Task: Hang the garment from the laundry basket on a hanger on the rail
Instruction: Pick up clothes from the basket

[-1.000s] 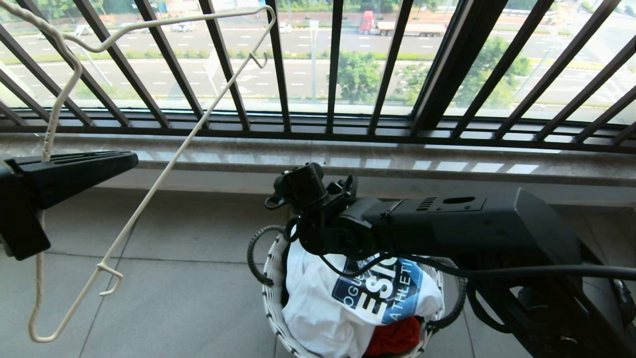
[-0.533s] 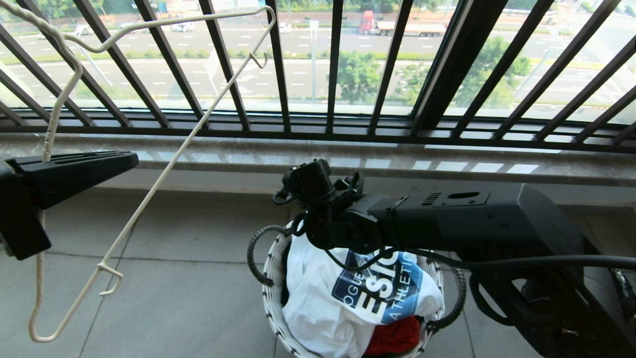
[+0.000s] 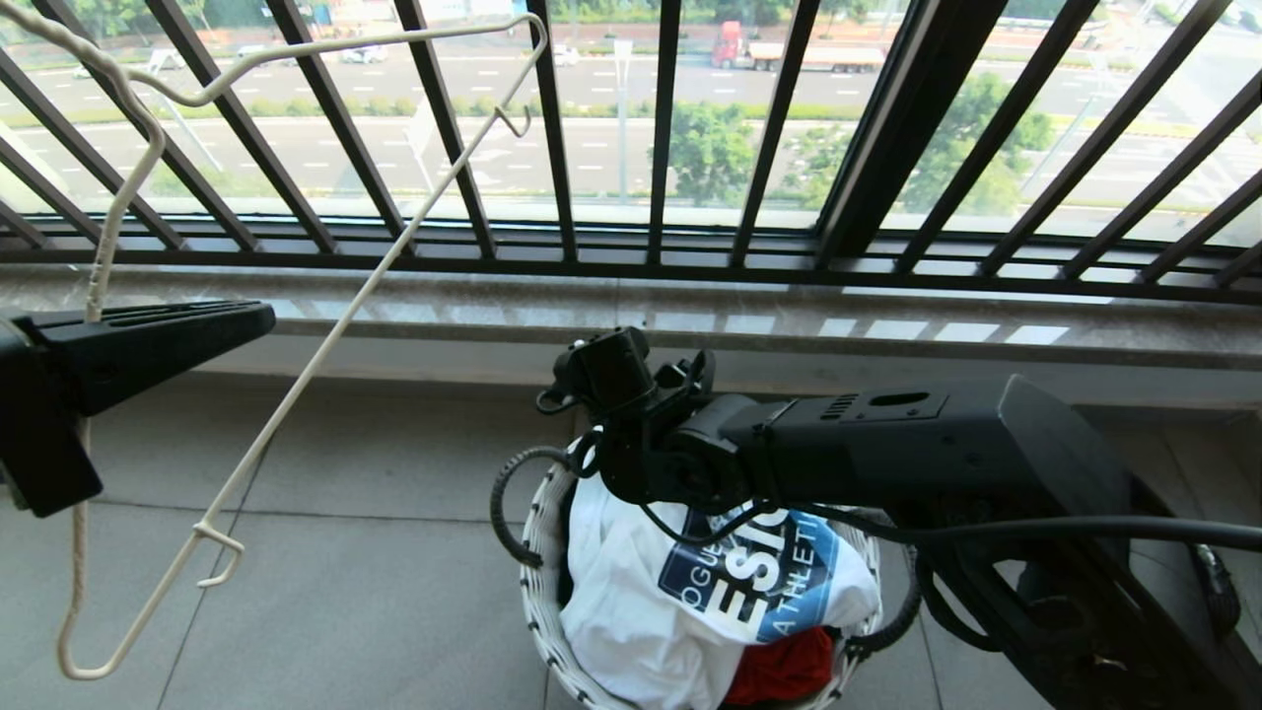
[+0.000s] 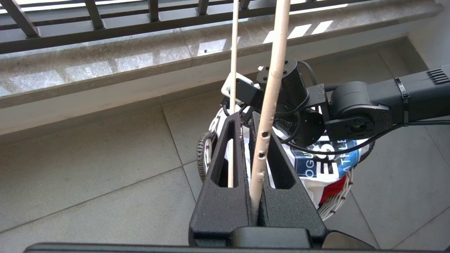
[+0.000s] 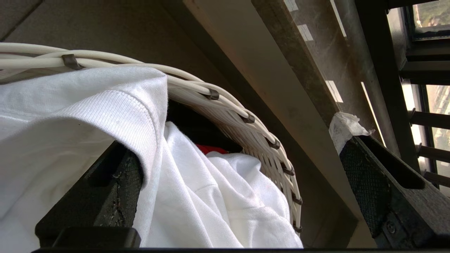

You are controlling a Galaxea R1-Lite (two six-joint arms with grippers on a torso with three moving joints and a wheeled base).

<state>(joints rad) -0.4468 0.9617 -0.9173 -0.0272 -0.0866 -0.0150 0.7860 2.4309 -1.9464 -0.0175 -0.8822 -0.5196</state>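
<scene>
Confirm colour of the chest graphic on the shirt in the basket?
Dark blue with white lettering, on the white T-shirt in the laundry basket. Best seen in the head view.

Large grey floor tiles (image 3: 394, 463) run up to a polished stone sill (image 3: 887, 330) streaked with sunlight. Above it stands a black railing (image 3: 562, 128) of thin bars (some slanted), with a road (image 3: 592, 148) and trees (image 3: 710, 148) outside in daylight.

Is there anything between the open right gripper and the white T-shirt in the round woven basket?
Nothing visible. The right gripper is open at the white woven basket; one finger lies under the ribbed collar of the white T-shirt with the blue graphic, the other outside the rim.
</scene>
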